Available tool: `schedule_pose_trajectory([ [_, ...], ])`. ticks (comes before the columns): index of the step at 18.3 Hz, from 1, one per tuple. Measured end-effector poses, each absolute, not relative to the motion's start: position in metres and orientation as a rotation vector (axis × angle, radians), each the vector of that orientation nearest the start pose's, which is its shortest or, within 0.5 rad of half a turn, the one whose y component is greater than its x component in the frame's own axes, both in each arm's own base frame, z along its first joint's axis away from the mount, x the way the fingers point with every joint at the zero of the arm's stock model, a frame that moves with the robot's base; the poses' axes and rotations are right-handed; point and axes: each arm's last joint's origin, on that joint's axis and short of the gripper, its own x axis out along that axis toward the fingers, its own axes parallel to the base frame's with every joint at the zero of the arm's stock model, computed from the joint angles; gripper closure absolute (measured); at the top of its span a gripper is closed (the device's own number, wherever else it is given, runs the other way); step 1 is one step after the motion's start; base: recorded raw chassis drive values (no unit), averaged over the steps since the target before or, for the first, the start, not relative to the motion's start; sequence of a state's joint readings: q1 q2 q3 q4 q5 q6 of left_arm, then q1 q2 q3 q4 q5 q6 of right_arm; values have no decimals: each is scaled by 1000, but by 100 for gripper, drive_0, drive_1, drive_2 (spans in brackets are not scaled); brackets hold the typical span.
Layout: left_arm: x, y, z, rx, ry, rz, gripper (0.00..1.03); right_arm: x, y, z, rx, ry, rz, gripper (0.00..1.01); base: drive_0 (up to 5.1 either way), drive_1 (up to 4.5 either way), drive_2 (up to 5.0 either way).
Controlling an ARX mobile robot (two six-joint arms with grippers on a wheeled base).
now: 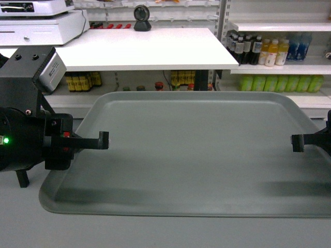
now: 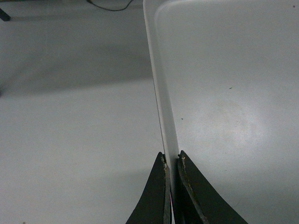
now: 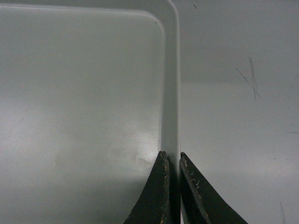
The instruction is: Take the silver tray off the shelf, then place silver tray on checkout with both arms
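Centrally, a large grey silver tray (image 1: 196, 150) fills the lower part of the head view, lying level with its long axis running left to right and its flat face up. It sits in front of the robot, over a pale grey surface; whether it rests there or is lifted just clear cannot be told.

On the left, the left hand (image 2: 171, 161) is pinched shut on the tray's left rim, one finger on each side of the raised edge. On the right, the right hand (image 3: 171, 158) grips the opposite rim the same way. Both holds sit near the middle of the short sides.

Beyond the tray stands the white bench (image 1: 139, 49) that serves as the checkout, carrying a small black camera (image 1: 142, 18) on a stand and a cash register (image 1: 41, 23) at its far left. Shelves (image 1: 279, 67) of bottled drinks stand to the right.

Judging from this, the tray is being carried toward the bench. To do it well, both arms should probably move together at matching height and speed, keeping the tray level and the rims from slipping out of the narrow fingers.
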State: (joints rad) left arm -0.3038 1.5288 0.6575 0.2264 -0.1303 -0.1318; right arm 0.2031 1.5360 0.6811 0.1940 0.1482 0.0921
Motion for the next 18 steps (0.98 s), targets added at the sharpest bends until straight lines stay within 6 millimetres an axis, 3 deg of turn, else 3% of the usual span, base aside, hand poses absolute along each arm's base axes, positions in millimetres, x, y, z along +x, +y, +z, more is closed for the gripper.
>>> schedule_pose_trajectory([
  [15,277,-83,160,12,641,-125,100,288,55,163,-27,653,23,98,-499,246,246],
  [18,278,-80,160,10,645,-119,100,287,59,163,-28,648,40,98,0,0,0],
])
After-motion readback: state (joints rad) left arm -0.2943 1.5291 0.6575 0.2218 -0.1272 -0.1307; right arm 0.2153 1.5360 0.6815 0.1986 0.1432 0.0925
